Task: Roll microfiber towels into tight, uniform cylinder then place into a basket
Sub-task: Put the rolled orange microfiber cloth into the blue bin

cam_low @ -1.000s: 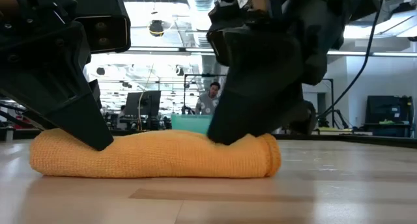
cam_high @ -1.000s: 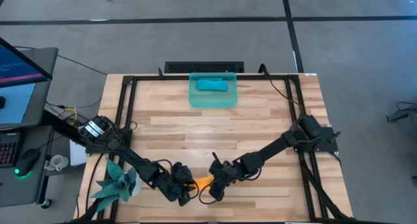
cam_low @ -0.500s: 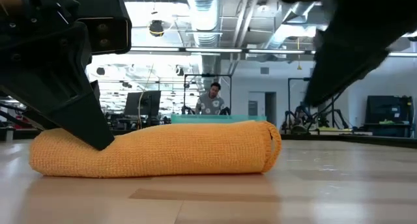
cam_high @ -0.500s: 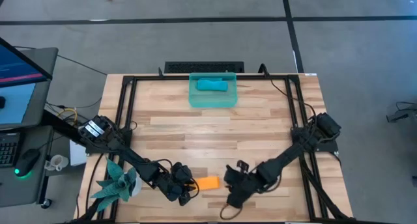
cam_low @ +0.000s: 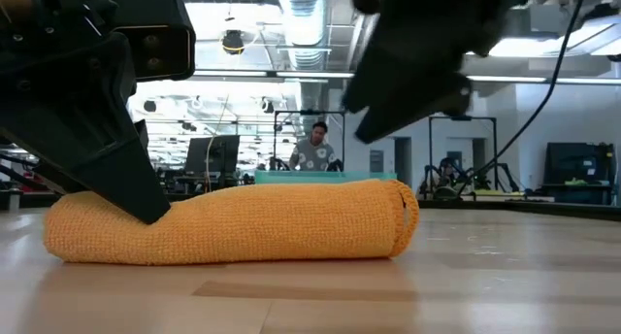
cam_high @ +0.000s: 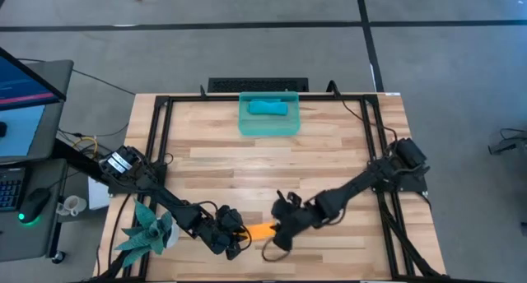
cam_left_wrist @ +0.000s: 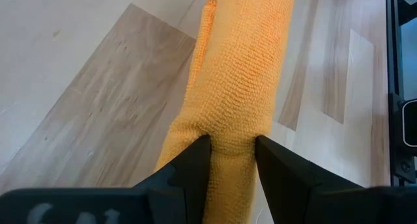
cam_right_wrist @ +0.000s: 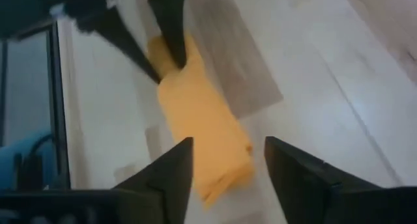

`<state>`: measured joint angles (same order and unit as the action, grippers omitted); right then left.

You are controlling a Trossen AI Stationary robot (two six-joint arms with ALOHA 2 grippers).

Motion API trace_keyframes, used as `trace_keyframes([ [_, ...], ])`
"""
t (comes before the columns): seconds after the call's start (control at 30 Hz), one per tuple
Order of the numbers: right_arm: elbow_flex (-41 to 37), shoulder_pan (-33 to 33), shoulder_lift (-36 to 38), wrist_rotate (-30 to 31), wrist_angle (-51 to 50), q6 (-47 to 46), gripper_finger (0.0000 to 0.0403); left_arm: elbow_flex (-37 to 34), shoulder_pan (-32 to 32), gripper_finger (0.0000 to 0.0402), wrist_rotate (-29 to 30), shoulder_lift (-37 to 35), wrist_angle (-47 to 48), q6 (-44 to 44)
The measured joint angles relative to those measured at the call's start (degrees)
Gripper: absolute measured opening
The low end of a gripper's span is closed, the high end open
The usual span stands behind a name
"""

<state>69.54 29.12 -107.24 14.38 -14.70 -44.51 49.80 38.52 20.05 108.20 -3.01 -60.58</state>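
The orange microfiber towel (cam_high: 262, 230), rolled into a cylinder, lies on its side on the wood near the table's front edge. My left gripper (cam_high: 238, 238) is shut on its left end. My right gripper (cam_high: 275, 235) hangs open above the roll's right end and clear of it, as the low view shows (cam_low: 408, 91). In the right wrist view its two fingers (cam_right_wrist: 171, 167) stand apart in front of the roll (cam_right_wrist: 199, 129). At the far middle, the teal towel (cam_high: 268, 108) lies rolled in the basket (cam_high: 247, 125). My left gripper pinches the orange roll's left end (cam_left_wrist: 232, 140) between its two fingers (cam_left_wrist: 195, 160), one on each long side. It comes slanting down from the table's left, roughly in line with the roll. The roll lies level on the table, dented in where the fingers meet it.
A teal spiky plant figure (cam_high: 148, 232) stands at the front left, beside my left arm. Black frame rails (cam_high: 156, 135) run along the table's sides. Bare wood lies between the roll and the basket. A person (cam_low: 315, 150) shows in the room beyond.
My right gripper has let go of the roll's right end, swung up and off toward the table's near right, then come back over that end, still raised. The roll's right end, pressed down before, has sprung back rounder. The roll stays in place.
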Motion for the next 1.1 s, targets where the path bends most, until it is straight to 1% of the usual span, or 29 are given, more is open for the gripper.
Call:
trace_keyframes([
  [0.1,0.04,-2.64,0.02,-3.76,0.88,1.99,0.0239,0.0,0.0,0.0123,0.0,0.0,0.0,0.01],
  [0.2,0.26,-4.37,-1.82,-7.85,4.35,4.22,0.0253,0.0,0.01,0.0123,0.17,0.0,0.0,0.02],
  [0.27,0.0,-4.99,-3.3,-10.81,5.55,5.57,0.0255,-0.02,0.04,0.0123,0.37,0.0,-0.15,0.02],
  [0.33,0.28,-5.3,-5.58,-12.96,9.59,6.05,0.0255,-0.02,0.04,0.0123,0.41,0.0,-0.26,0.41],
  [0.47,0.13,-5.92,-8.37,-13.86,10.36,5.77,0.0255,-0.16,0.04,0.0123,0.6,0.0,-1.11,1.81],
  [0.67,0.36,-6.01,-11.02,-19.44,11.55,5.55,0.0255,-0.24,0.04,0.0123,0.55,0.04,-1.54,1.94],
  [0.8,0.46,-6.07,-11.67,-21.43,11.34,5.57,0.0254,-0.24,-0.03,0.0123,0.55,0.04,-1.66,1.86],
  [0.87,0.46,-6.07,-11.74,-21.39,10.89,5.57,0.0245,-0.24,-0.04,0.0123,0.52,0.04,-1.66,1.84],
  [0.93,0.42,-6.07,-11.78,-21.54,11.11,5.57,0.0226,-0.24,-0.11,0.0123,0.47,0.04,-1.66,2.23],
  [1.0,0.37,-6.07,-11.85,-22.19,11.28,5.57,0.0197,-0.24,-0.11,0.0123,0.55,0.04,-1.68,4.23],
  [1.1,0.38,-6.07,-12.05,-23.12,10.83,5.53,0.0143,-0.24,-0.02,0.0123,2.24,-0.01,-1.75,8.0],
])
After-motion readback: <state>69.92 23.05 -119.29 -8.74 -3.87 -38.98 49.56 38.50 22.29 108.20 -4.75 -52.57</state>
